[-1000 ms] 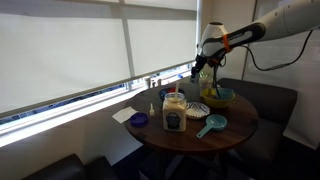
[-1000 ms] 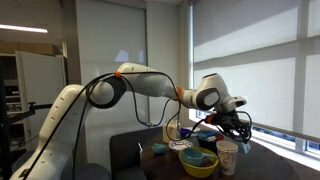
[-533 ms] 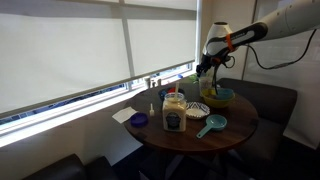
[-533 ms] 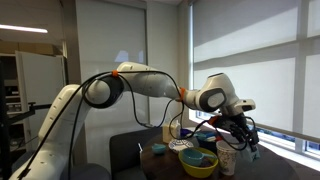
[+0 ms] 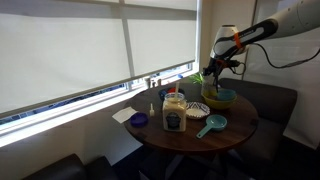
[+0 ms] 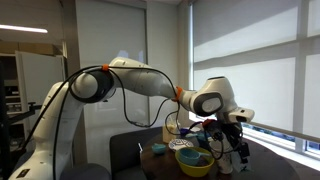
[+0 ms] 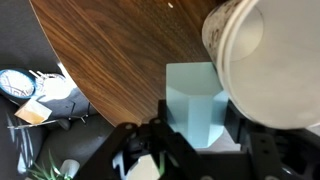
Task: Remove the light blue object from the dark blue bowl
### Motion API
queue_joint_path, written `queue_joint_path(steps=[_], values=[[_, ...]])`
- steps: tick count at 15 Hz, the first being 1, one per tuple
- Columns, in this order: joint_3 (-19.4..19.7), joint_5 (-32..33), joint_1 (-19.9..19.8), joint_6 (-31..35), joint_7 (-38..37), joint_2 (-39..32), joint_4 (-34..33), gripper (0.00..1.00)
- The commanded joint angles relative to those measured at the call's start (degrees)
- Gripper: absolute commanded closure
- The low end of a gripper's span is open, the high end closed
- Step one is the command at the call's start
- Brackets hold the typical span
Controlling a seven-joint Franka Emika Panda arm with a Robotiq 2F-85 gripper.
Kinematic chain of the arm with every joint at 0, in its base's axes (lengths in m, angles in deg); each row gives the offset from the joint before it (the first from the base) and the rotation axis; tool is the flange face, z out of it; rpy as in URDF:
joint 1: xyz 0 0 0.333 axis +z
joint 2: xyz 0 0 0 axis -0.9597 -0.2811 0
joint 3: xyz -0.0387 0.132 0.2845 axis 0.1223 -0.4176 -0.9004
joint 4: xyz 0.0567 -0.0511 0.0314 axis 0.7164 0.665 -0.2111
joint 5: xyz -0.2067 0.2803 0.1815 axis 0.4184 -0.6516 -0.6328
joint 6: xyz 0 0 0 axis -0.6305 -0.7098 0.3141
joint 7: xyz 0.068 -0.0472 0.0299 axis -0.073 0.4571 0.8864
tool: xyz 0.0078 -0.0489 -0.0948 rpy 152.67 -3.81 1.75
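Wide windows with lowered blinds stand behind a round wooden table (image 5: 236,126), and the hand (image 5: 213,75) hangs above the group of dishes on it.

In the wrist view the two fingers are pressed on both sides of the light blue object (image 7: 193,95), so the hand is gripping it. The object looks like a small block with flat faces, and it is carried in the air. Directly under the hand only bare wood is visible. Just beside the hand, close to one finger, is the rim of a white cup (image 7: 265,55). The dark blue bowl is not under the hand in the wrist view. In both exterior views it is too small for me to pick out with certainty.

In an exterior view the yellow bowl (image 5: 219,98) lies a little below the hand and near to it.

My judgement is that the grasp and the lift out of the bowl are done, and that the step in hand is the carrying of the object to a free place. The next move calls for lowering the hand to bare wood, away from the cup rim and the yellow bowl. The fingers should open only when the block sits flat, so that it does not tip or knock the cup.
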Motion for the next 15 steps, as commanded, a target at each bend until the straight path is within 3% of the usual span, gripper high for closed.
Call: queue_joint_path(steps=[1,3,4,11,15], values=[[-0.11,-0.02,-0.23,-0.27,0.26,-0.08,-0.29,0.43],[-0.15,-0.02,-0.20,-0.27,0.30,-0.34,-0.39,0.43],[-0.16,-0.02,-0.20,-0.26,0.30,-0.41,-0.39,0.68],[5.01,1.53,-0.05,3.92,-14.21,-2.68,-1.52,0.68],[4.97,-0.90,-1.06,-0.26,-15.36,-3.27,-2.29,0.68]])
